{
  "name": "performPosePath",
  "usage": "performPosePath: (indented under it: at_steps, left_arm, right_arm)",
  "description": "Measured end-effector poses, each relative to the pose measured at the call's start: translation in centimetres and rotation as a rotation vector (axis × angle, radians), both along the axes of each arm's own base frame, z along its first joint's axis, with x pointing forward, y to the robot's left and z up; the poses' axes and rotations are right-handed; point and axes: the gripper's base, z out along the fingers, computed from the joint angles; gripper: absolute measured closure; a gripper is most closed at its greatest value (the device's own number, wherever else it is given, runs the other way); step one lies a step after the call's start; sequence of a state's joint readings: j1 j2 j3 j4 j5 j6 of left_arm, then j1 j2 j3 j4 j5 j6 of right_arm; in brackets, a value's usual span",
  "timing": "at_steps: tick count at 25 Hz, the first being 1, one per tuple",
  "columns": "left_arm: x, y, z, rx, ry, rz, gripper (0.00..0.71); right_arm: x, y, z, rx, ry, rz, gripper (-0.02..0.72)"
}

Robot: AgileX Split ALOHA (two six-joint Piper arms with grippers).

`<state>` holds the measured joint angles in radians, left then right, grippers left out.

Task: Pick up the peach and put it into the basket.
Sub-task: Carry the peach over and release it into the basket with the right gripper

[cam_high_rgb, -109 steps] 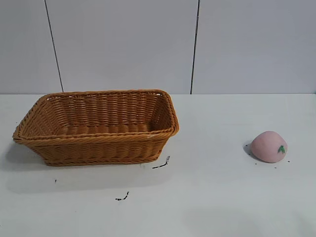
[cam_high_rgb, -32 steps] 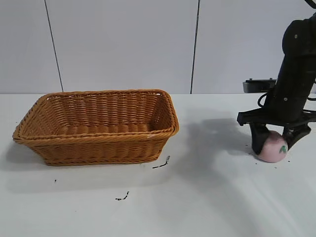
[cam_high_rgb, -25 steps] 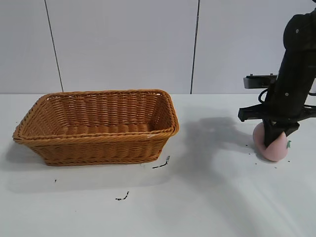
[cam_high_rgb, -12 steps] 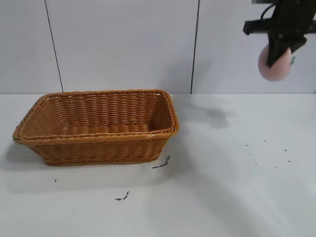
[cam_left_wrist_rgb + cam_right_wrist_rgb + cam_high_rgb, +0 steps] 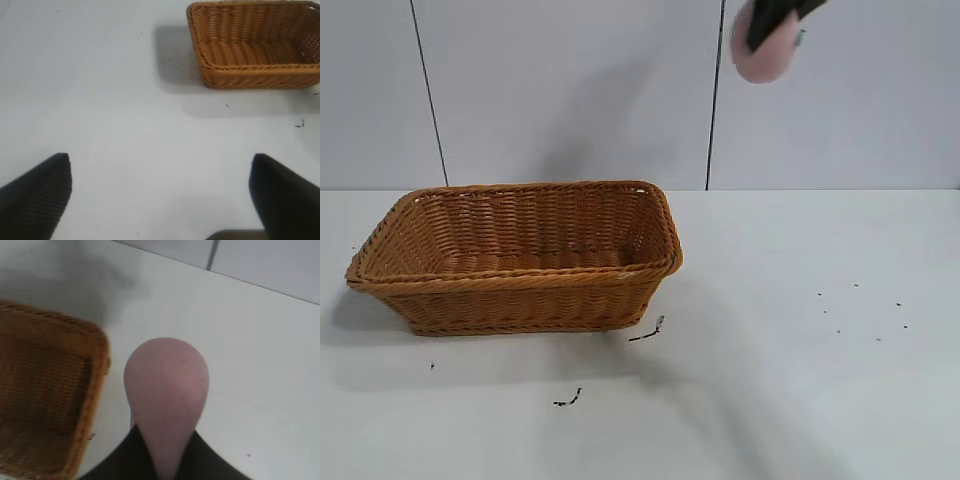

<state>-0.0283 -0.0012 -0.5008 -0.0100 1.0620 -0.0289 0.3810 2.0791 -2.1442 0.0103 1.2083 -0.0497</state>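
The pale pink peach [image 5: 763,52] hangs high in the air at the top of the exterior view, squeezed in my right gripper [image 5: 772,22], which is shut on it. It is above the table, to the right of the basket's right end. In the right wrist view the peach [image 5: 167,390] is pinched between the black fingers, with the basket's corner [image 5: 95,385] below and beside it. The orange-brown wicker basket [image 5: 520,295] stands on the table's left half. My left gripper [image 5: 160,200] is open and empty over bare table, away from the basket [image 5: 255,75].
The white table [image 5: 800,380] carries small dark specks [image 5: 645,333] in front of the basket and at the right where the peach lay. A grey panelled wall stands behind.
My right gripper closed on the peach on the table, lifted it high and carried it left towards the basket. The basket has not moved.
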Motion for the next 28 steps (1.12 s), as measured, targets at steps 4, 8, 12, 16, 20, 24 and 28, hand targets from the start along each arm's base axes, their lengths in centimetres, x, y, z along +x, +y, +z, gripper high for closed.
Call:
performPosePath:
  at_steps: [4,8,12,16,20,24,28]
  left_arm:
    - [0.0,0.0,0.0,0.000,0.000,0.000,0.017]
    - [0.0,0.0,0.0,0.000,0.000,0.000,0.017]
    - [0.0,0.0,0.0,0.000,0.000,0.000,0.017]
    - [0.0,0.0,0.0,0.000,0.000,0.000,0.017]
    - [0.0,0.0,0.0,0.000,0.000,0.000,0.017]
    - [0.0,0.0,0.0,0.000,0.000,0.000,0.017]
    - [0.0,0.0,0.0,0.000,0.000,0.000,0.017]
  right_arm:
    - [-1.7,5.7,-1.3,0.002,-0.001,0.126,0.714]
    - [-2.3,9.9,-4.2,0.003,-0.001,0.208,0.714]
    - [-2.1,13.1,-8.5,-0.004,0.011,0.255,0.714]
    - [-1.0,14.6,-13.5,-0.009,0.024,0.265,0.714]
    - [-0.5,14.9,-17.7,-0.038,0.070,0.265,0.714]
    - [-0.4,15.0,-19.1,-0.047,0.095,0.260,0.629]
    - [-0.4,15.1,-18.9,-0.035,0.088,0.253,0.210]
